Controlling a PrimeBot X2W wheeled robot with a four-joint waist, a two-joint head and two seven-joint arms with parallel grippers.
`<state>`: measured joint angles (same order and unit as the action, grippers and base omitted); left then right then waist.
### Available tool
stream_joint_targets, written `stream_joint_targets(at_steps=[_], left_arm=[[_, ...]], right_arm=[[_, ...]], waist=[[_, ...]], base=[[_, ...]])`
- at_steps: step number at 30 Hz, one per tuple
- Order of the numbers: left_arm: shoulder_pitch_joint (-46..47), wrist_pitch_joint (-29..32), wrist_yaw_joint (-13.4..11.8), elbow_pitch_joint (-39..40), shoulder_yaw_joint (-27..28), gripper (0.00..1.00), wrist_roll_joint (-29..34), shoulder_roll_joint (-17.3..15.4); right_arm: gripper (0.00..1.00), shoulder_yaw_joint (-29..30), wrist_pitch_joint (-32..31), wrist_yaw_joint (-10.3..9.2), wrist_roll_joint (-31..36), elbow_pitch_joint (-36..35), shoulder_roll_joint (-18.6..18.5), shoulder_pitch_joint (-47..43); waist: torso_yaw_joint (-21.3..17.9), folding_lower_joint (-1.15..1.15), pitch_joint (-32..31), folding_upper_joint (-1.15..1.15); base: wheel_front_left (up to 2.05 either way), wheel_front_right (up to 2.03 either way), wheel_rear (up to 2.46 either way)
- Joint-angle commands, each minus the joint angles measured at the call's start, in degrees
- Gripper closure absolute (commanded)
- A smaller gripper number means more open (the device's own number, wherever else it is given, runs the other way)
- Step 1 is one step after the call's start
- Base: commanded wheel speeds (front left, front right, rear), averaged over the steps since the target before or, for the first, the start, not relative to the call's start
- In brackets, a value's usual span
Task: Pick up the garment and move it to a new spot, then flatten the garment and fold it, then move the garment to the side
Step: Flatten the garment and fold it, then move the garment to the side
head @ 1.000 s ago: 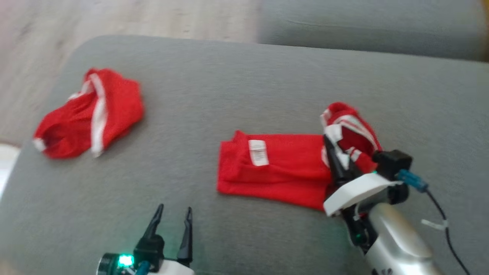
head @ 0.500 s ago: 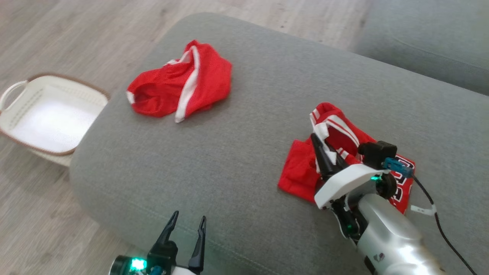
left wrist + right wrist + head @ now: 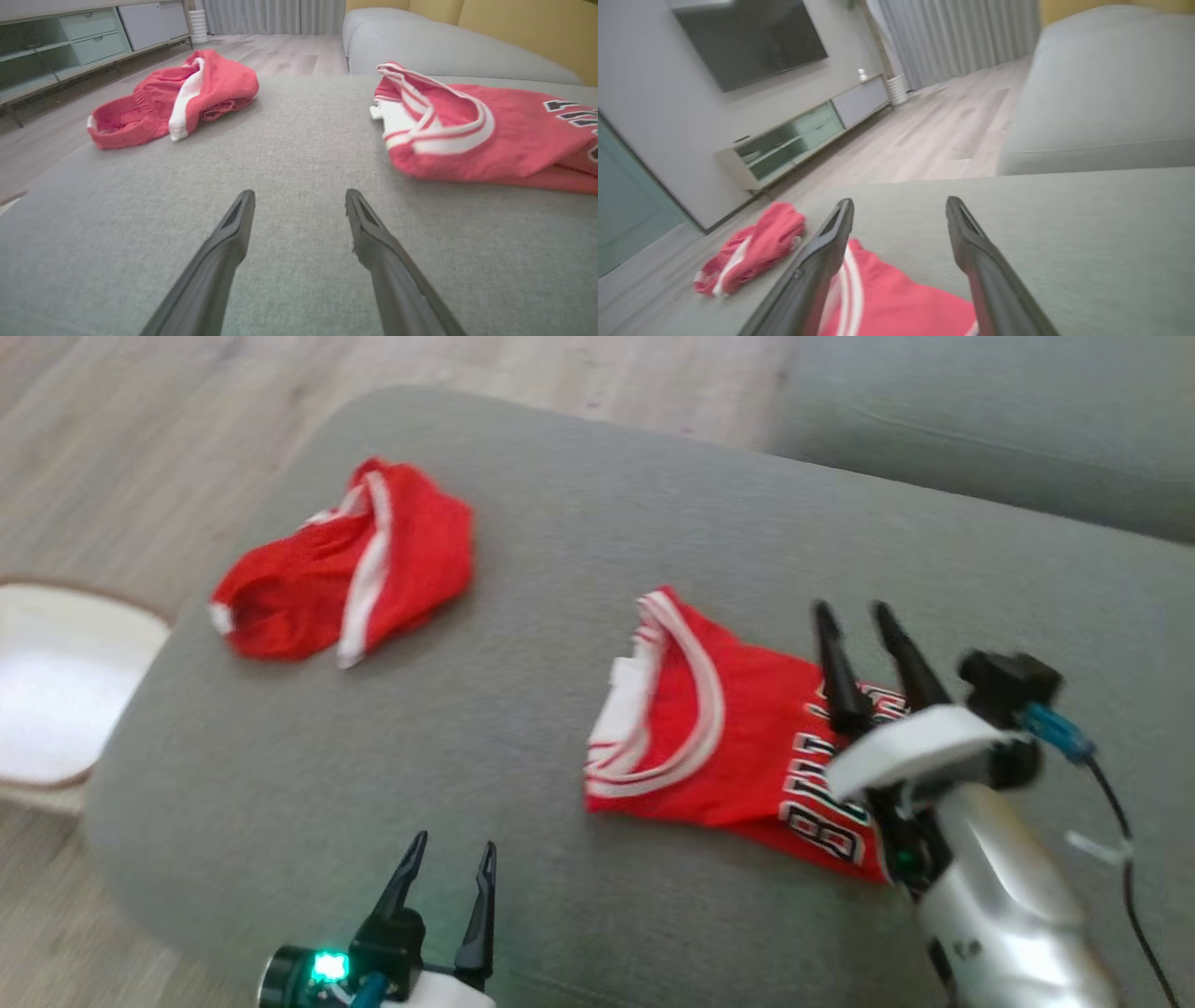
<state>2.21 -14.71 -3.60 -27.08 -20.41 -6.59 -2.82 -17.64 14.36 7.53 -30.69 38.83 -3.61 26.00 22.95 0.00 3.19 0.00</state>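
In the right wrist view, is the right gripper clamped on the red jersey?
No, the right gripper stands wide open with nothing pinched, and the red jersey lies loose on the grey cushion beneath it.

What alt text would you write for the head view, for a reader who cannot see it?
A folded red jersey lies on a grey sofa cushion, with the open right gripper above its right end, holding nothing. A crumpled red garment lies further left; the open left gripper is at the bottom edge.

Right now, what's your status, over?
Left gripper open, right gripper open, both empty. Red jersey folded on grey cushion, by right gripper. Red shorts lie apart.
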Motion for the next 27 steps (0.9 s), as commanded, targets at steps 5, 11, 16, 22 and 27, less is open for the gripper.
stream_joint_targets(at_steps=[5, 11, 16, 22, 27], left_arm=[[4.00, -0.29, -1.08, 2.24, 3.96, 0.00, 0.45, -0.06], [3.55, -0.29, -2.03, 2.43, 6.67, 0.00, 1.30, -0.12], [1.82, -0.29, -2.69, 2.81, 8.89, 0.00, 2.30, -0.23], [-1.01, -0.29, -2.85, 3.38, 10.49, 0.00, 3.14, -0.26], [-2.53, -0.29, -2.88, 3.77, 11.72, 0.00, 3.23, -0.23]], right_arm=[[0.00, 9.99, 0.63, -0.04, 10.34, -4.70, 0.72, -5.56], [0.00, 13.82, 0.63, -0.04, 15.24, -5.64, 0.73, -9.42], [0.00, 14.28, 0.63, -0.04, 18.17, -5.78, 0.73, -13.12], [0.00, 13.92, 0.63, -0.04, 19.58, -6.44, 0.73, -16.21], [0.00, 13.38, 0.63, -0.04, 19.15, -6.67, 0.73, -17.61]], waist=[[-10.07, 0.00, -1.01, 0.00], [-15.08, 0.00, -1.99, 0.00], [-18.70, 0.00, -2.88, 0.00], [-21.15, 0.00, -3.79, 0.00], [-21.96, 0.00, -4.25, 0.00]], base=[[0.00, 0.00, 0.00], [0.00, 0.00, 0.00], [0.00, 0.00, 0.00], [0.00, 0.00, 0.00], [0.00, 0.00, 0.00]])
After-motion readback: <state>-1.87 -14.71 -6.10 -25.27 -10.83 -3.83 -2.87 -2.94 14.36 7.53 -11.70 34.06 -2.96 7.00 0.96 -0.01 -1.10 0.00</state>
